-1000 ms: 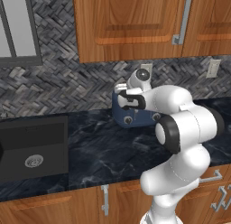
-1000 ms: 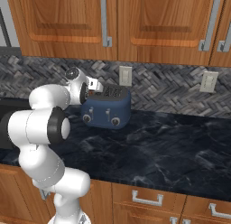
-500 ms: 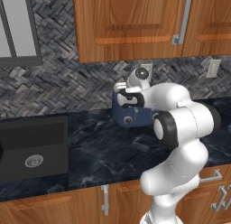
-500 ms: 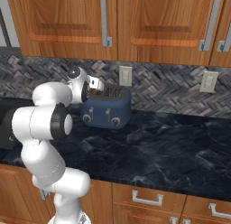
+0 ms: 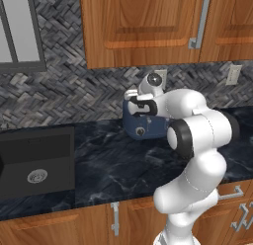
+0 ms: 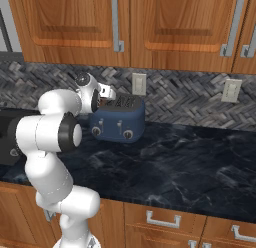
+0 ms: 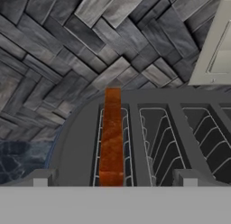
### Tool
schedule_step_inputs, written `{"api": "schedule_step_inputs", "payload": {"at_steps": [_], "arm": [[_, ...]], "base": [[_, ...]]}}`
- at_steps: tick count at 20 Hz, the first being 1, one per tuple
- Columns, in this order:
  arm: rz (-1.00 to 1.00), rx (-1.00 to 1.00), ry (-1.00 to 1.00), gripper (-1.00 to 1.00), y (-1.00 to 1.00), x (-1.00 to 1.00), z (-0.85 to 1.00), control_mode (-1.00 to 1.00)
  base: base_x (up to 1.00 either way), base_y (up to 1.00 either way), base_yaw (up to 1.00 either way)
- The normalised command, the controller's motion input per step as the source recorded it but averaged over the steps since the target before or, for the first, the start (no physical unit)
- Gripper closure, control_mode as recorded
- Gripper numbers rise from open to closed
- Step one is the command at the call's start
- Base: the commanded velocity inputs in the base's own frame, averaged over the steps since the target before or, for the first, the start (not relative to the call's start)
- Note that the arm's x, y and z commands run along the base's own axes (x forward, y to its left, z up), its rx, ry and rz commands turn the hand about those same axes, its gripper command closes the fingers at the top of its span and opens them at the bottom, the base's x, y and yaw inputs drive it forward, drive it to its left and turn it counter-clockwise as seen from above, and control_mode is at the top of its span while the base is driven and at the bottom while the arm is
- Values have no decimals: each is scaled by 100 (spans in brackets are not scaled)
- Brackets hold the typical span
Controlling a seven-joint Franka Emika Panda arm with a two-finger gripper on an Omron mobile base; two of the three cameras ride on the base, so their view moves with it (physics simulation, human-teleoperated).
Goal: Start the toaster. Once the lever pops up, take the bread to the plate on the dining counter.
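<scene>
Kitchen run: dark veined marble worktop (image 6: 200,157) under wooden wall cabinets (image 6: 170,27), grey herringbone tile backsplash (image 7: 67,51) behind.

The dark blue rounded box toaster with small silver knobs (image 6: 120,123) stands against the backsplash, directly below and ahead of the two-finger gripper (image 7: 112,179). In the hand view the brown toasted slice of bread (image 7: 111,135) sits upright in the slot on the left, its top edge proud of the slot and roughly centred between the fingertips (image 7: 41,179). The neighbouring slot, to the right of the gripper, holds nothing.

Risk, as judged: the slot's wire guides flank the slice closely; a finger coming down slightly off line could catch a guide or the slot lip. A shallow pinch on the narrow exposed edge could slip on lifting.

Gripper: jaws parted wide, wider than the slice is thick, holding nothing. Contact between the fingers and the toaster top cannot be determined.
</scene>
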Motion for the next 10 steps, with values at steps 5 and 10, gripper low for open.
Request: {"api": "schedule_step_inputs", "payload": {"at_steps": [5, 10], "arm": [[0, 0, 0, -100, 0, 7, -2, -100], [0, 0, 0, -100, 0, 2, -4, -100]], "base": [[0, 0, 0], [0, 0, 0]]}}
